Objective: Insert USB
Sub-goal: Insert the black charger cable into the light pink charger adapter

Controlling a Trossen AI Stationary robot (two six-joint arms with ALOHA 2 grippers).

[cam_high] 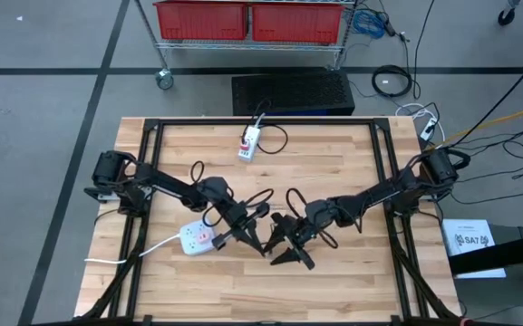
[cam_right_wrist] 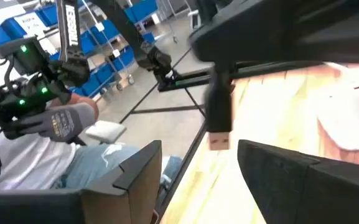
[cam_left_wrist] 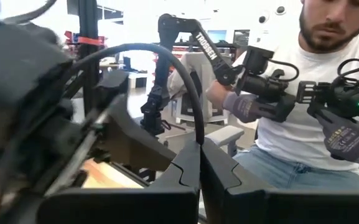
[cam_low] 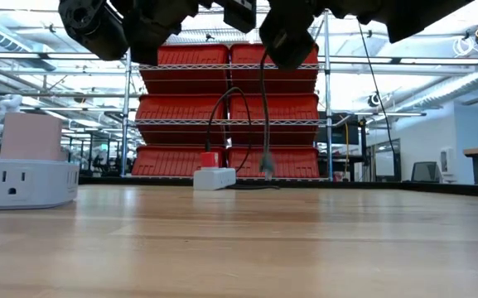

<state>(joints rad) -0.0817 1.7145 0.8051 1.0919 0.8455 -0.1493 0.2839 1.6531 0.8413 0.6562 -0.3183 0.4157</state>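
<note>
Left gripper (cam_left_wrist: 199, 165): clamped shut on the black cable (cam_left_wrist: 185, 81), dangling its USB plug (cam_right_wrist: 218, 121) free.
Right gripper (cam_right_wrist: 198, 168): jaws wide below that plug, ready to regrip.
Power strip (cam_high: 198, 238): left of plug, awaiting insertion.

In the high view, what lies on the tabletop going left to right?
White power strip → left gripper, shut on black cable → right gripper, open. The small white adapter sits farther back, so it is left out.
</note>
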